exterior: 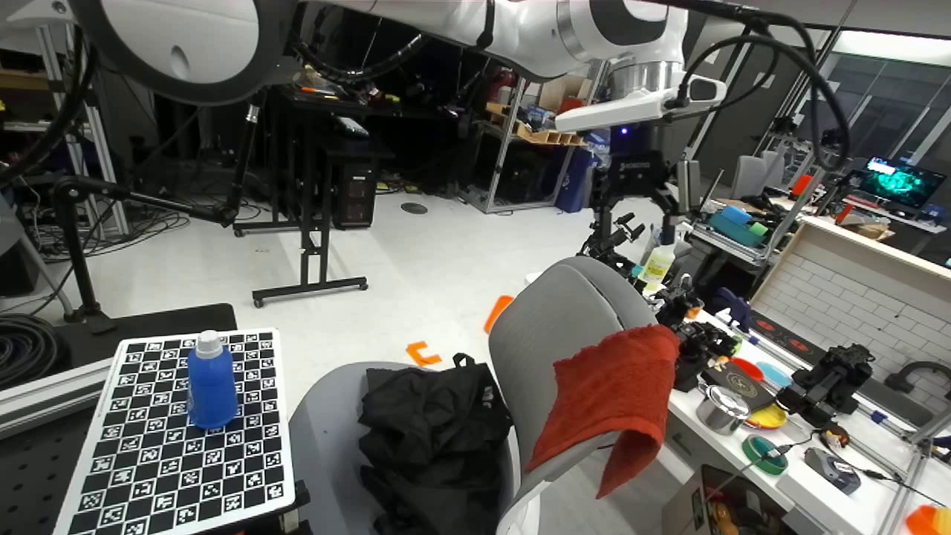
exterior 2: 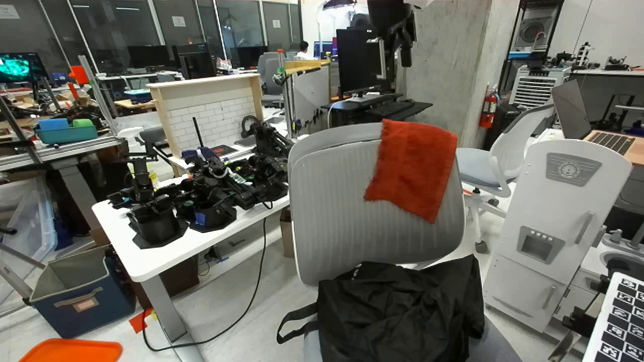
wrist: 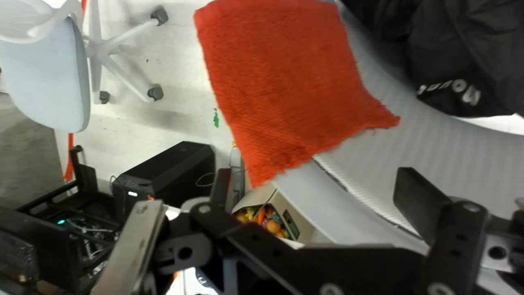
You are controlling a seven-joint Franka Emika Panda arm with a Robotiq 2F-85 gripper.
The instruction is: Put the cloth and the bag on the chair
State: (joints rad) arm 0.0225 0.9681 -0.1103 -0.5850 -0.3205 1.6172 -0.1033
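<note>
The red-orange cloth (exterior: 609, 401) (exterior 2: 412, 166) is draped over the top edge of the grey chair's backrest (exterior: 557, 319) (exterior 2: 337, 216) in both exterior views. The black bag (exterior: 438, 438) (exterior 2: 397, 311) lies crumpled on the chair's seat, against the backrest. My gripper (exterior: 637, 229) is open and empty, above the backrest and apart from the cloth. In the wrist view the open gripper (wrist: 313, 176) has the chair back (wrist: 462, 151) beyond its fingers. The cloth (wrist: 282, 82) and part of the bag (wrist: 458, 53) lie further up in that view.
A blue bottle (exterior: 212, 383) stands on a checkered board (exterior: 111, 453) beside the chair. A white table (exterior 2: 151, 261) with black robot arms stands on the chair's far side from the board. A white toy fridge (exterior 2: 548, 226) and another chair (exterior 2: 498, 161) are nearby.
</note>
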